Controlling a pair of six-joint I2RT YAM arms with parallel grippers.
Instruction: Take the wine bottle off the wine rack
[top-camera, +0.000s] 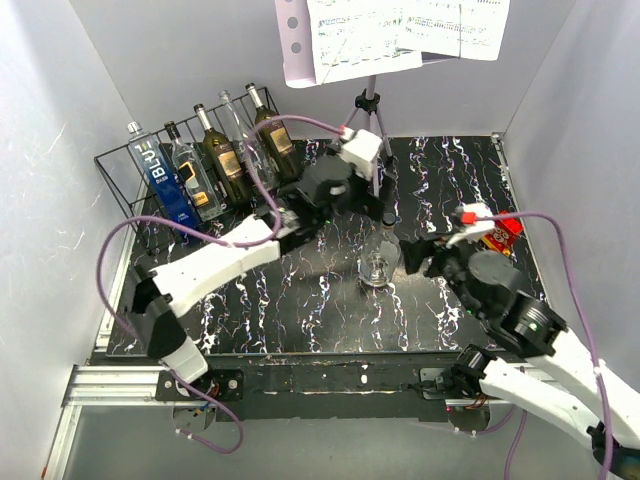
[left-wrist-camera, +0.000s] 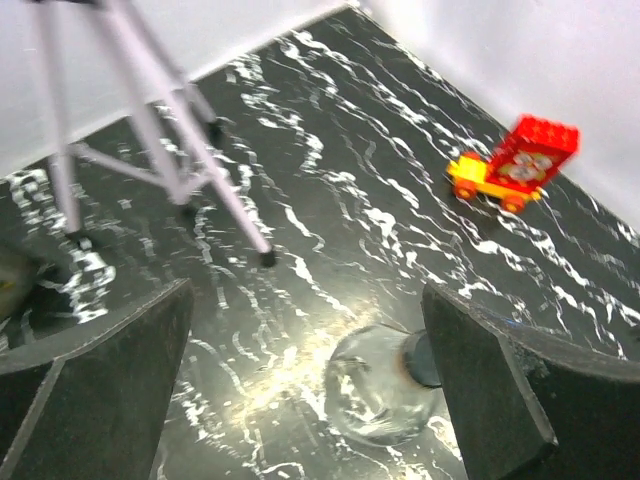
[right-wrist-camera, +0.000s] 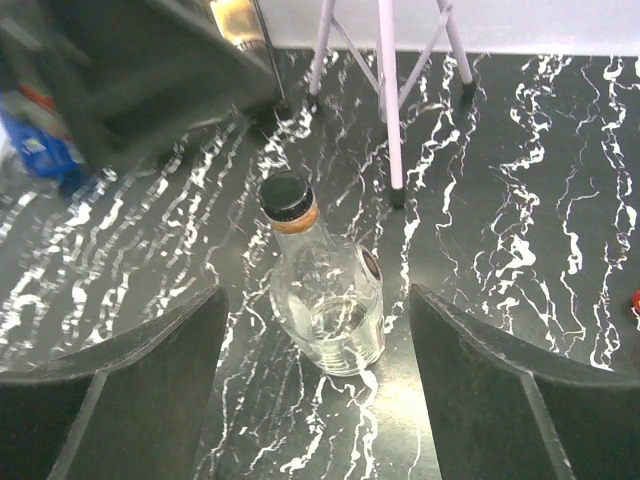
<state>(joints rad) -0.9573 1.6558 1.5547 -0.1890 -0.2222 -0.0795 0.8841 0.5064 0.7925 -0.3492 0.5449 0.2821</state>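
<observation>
The black wire wine rack (top-camera: 120, 170) stands at the back left and holds several bottles, among them a blue one (top-camera: 163, 180) and a dark one (top-camera: 226, 160). A clear glass bottle (top-camera: 378, 266) with a dark cap stands upright on the marbled table, off the rack. My left gripper (top-camera: 383, 222) is open and empty just above and behind it; the left wrist view shows the bottle (left-wrist-camera: 385, 385) from above, near the right finger (left-wrist-camera: 500, 380). My right gripper (top-camera: 420, 258) is open and empty to the right of the bottle (right-wrist-camera: 325, 300), which stands ahead between its fingers (right-wrist-camera: 480, 390), untouched.
A music stand on a tripod (top-camera: 368, 110) carries sheet music at the back centre; its legs show in the wrist views (left-wrist-camera: 150, 130) (right-wrist-camera: 390, 90). A red and yellow toy (top-camera: 500, 235) (left-wrist-camera: 515, 165) sits at the right. White walls close in the table on three sides.
</observation>
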